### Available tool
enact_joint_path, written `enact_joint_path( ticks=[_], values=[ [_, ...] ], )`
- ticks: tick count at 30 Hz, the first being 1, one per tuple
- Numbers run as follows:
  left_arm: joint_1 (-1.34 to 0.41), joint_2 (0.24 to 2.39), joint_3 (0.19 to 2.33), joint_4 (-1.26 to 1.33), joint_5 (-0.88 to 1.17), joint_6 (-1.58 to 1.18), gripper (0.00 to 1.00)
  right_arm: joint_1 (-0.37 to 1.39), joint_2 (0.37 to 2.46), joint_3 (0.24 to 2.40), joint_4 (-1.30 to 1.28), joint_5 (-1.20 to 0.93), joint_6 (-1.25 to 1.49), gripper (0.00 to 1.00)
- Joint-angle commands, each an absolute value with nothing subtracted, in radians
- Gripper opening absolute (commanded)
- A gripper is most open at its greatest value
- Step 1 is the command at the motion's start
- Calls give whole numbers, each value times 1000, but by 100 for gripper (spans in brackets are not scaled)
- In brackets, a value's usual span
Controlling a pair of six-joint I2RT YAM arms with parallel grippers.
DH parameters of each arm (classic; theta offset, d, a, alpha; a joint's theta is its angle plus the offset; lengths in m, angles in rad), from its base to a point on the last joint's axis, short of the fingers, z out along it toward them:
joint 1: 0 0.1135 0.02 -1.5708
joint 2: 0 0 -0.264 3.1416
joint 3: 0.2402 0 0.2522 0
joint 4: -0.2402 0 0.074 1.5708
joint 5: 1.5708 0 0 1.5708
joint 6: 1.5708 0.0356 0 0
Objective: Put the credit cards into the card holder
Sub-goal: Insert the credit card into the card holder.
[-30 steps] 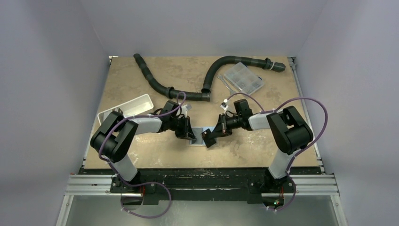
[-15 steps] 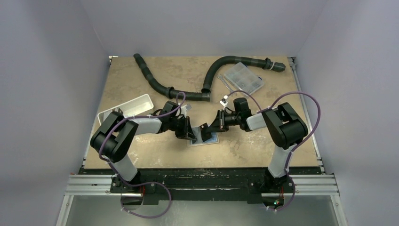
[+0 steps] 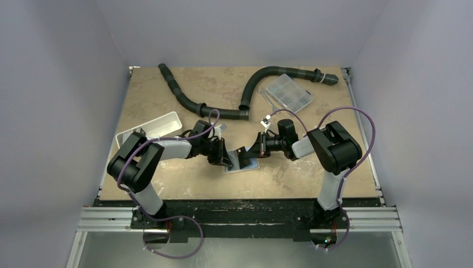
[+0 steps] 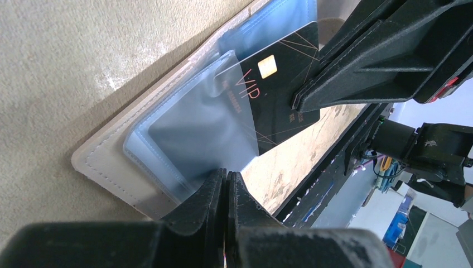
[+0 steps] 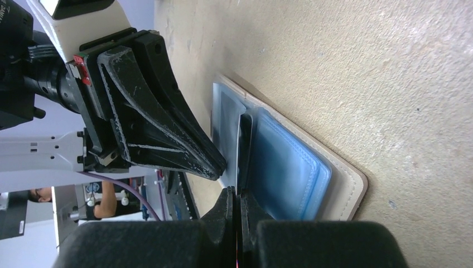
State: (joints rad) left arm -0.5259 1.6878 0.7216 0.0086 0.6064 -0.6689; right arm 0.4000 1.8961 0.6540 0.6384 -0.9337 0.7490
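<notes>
Closer to the card holder (image 4: 103, 161) now, right fingers (image 4: 305, 96) tight on credit card (image 4: 279, 84), left fingers (image 5: 209, 163) tight on sleeve (image 4: 189, 134).

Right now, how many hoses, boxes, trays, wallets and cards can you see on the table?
Black hoses: 2
Clear compartment box: 1
White tray: 1
Card holder: 1
Credit card: 1
Total: 6

The tan folding card holder (image 3: 251, 166) is hemmed in on both sides by the black left gripper (image 3: 227, 162), pinched on its clear sleeve (image 4: 189, 128), and the black right gripper (image 3: 241, 154), clamped on a black credit card (image 4: 279, 95); bare beige tabletop (image 3: 301, 178) is left open towards the front
</notes>
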Motion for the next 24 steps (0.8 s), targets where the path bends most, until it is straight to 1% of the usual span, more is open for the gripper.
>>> enact_joint_path(
  ticks=[1, 7, 10, 12, 16, 17, 20, 21, 24],
  values=[
    [-527, 1705, 700, -15, 577, -652, 0, 409, 1911, 631, 764, -938, 769, 0],
    [-527, 1704, 700, 2, 583, -660, 0, 423, 1916, 589, 899, -906, 835, 0],
    [-527, 1700, 698, 23, 588, -666, 0, 439, 1907, 579, 918, -863, 846, 0],
    [-528, 1692, 696, 27, 590, -673, 0, 448, 1916, 563, 975, -835, 891, 0],
    [-527, 1621, 709, 21, 585, -692, 0, 449, 1941, 536, 1082, -836, 985, 0],
    [-526, 1594, 718, 12, 580, -694, 4, 449, 1944, 535, 1077, -835, 980, 0],
    [-521, 1534, 753, -65, 551, -678, 21, 449, 1940, 539, 1016, -827, 945, 8],
    [-517, 1519, 759, -88, 540, -671, 25, 449, 1933, 541, 994, -821, 933, 11],
    [-509, 1497, 767, -134, 503, -651, 31, 449, 1898, 555, 851, -767, 851, 18]
  ],
)
